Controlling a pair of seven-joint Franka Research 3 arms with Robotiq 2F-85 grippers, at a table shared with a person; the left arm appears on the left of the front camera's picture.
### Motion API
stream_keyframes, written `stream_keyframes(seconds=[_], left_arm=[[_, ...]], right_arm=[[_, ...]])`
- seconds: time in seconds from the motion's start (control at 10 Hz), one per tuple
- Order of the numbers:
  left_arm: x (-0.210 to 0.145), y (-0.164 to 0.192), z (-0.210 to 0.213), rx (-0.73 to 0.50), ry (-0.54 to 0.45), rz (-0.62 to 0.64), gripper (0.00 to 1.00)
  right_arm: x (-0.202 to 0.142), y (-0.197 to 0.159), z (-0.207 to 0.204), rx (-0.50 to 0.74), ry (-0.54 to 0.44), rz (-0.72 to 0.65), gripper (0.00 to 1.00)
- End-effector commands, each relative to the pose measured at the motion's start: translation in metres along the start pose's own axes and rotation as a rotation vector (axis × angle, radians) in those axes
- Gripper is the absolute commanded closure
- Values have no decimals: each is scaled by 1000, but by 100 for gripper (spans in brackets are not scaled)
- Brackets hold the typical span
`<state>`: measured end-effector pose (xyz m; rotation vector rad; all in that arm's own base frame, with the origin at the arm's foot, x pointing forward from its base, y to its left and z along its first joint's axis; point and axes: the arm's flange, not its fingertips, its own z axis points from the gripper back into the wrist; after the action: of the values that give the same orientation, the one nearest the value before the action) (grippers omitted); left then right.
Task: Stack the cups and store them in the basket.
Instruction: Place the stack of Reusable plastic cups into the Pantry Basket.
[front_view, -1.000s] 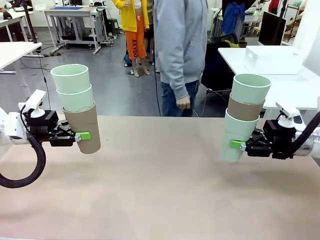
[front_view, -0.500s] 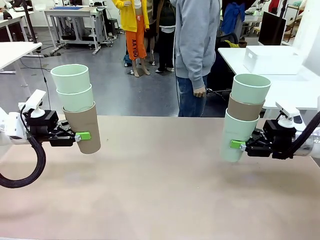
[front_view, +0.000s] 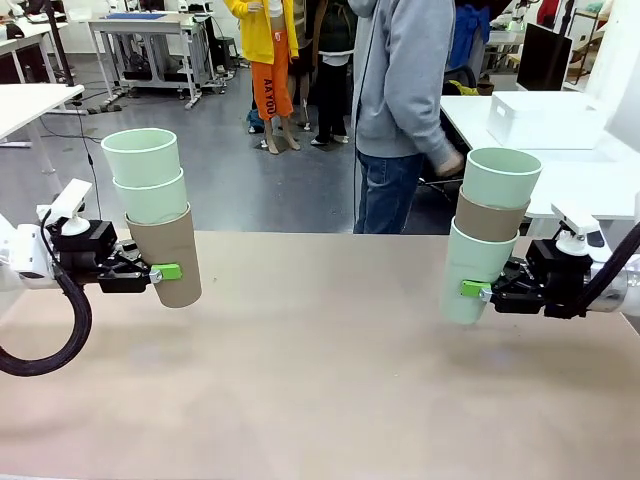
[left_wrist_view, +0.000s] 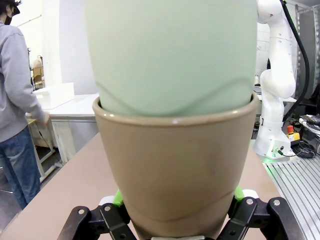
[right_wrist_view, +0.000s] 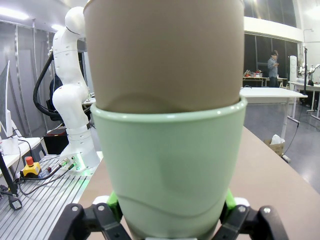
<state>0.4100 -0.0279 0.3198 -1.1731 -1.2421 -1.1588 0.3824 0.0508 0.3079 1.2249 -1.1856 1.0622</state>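
**Two stacks of three cups, one in each claw**

Above the tan table (front_view: 320, 400), the left gripper (front_view: 168, 272) is clamped on the brown base cup (front_view: 166, 250) of the left stack, with two mint cups (front_view: 148, 180) nested in it. On the right, the right gripper (front_view: 474, 289) is clamped on a mint base cup (front_view: 468, 262) that carries a brown middle cup (front_view: 490, 218) and a mint top cup (front_view: 500, 177). Both stacks hang clear of the tabletop. At the far edge stands a person in a grey hoodie (front_view: 405, 90). The basket (front_view: 545, 118) sits far right on a white side table (front_view: 590, 180), well apart from both stacks.

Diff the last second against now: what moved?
The person walked toward picture right and swung a hand out toward the side table. Nothing taken or let go. Left gripper and right gripper stayed put, shut on the left stack and right stack.
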Motion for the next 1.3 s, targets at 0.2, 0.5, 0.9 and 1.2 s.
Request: stream_keyframes(seconds=[0.2, 0.5, 0.9, 1.2], left_arm=[[4, -1, -1, -3, -4, -11, 15], [4, -1, -1, -3, -4, -11, 15], [4, -1, -1, -3, -4, -11, 15], [4, -1, -1, -3, -4, -11, 15]], right_arm=[[3, 0, -1, 0, -4, 13, 15], [3, 0, -1, 0, -4, 13, 15], [3, 0, -1, 0, -4, 13, 15], [3, 0, -1, 0, -4, 13, 15]])
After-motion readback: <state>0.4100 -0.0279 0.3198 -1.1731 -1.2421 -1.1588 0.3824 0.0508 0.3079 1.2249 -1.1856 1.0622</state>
